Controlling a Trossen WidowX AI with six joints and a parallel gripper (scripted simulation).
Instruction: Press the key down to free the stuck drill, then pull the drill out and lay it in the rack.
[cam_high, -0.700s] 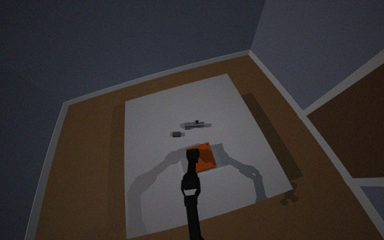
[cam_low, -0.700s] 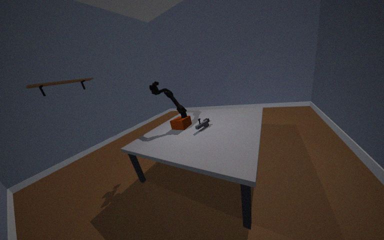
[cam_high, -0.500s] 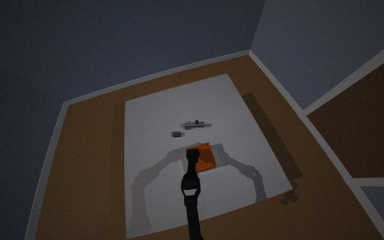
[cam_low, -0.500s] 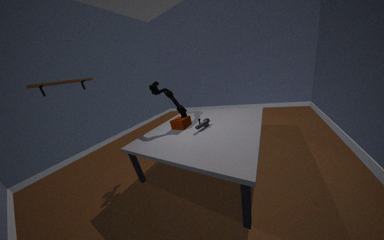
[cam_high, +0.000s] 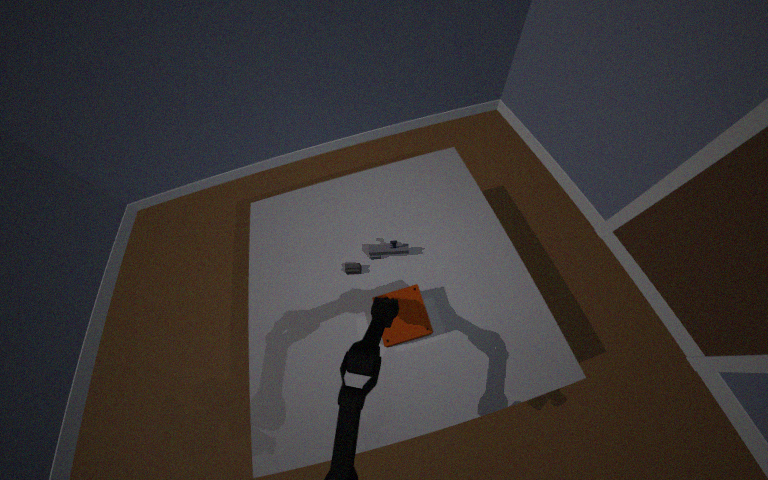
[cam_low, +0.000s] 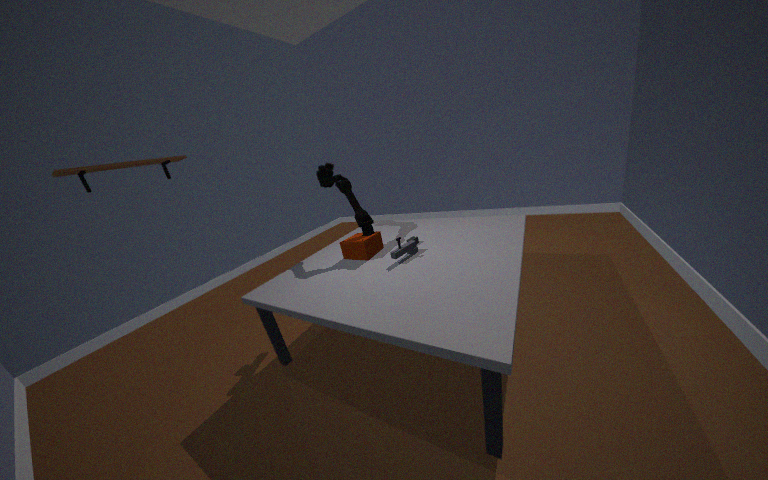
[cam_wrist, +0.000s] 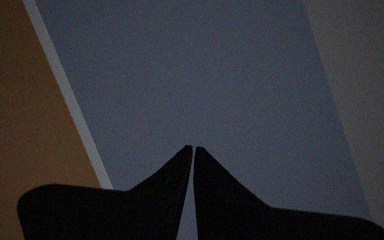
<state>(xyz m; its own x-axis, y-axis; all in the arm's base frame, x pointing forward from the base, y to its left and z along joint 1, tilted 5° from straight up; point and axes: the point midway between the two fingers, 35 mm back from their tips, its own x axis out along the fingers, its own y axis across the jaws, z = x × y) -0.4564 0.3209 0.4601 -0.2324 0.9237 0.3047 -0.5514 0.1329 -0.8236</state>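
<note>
My gripper (cam_wrist: 193, 152) is shut and empty, its two black fingertips together in the wrist view. In the exterior view the dark hand is raised high above the orange base, away from the grey parts; its fingers are too small to tell apart there. A long grey assembly (cam_high: 400, 249) (cam_low: 408, 247) lies on the table, with a small dark upright piece (cam_high: 393, 243) (cam_low: 398, 241) on it. A small dark grey block (cam_high: 352, 268) lies beside it in the top view. Which of these parts are the drill, key and rack is too small and dark to tell.
The orange base block (cam_high: 416, 325) (cam_low: 355, 249) carries the arm on the white table (cam_high: 317, 226) (cam_low: 453, 300). The arm runs out of the bottom of the top view. A wooden shelf (cam_low: 121, 164) hangs on the wall. The wrist view shows wall and floor beyond the fingers.
</note>
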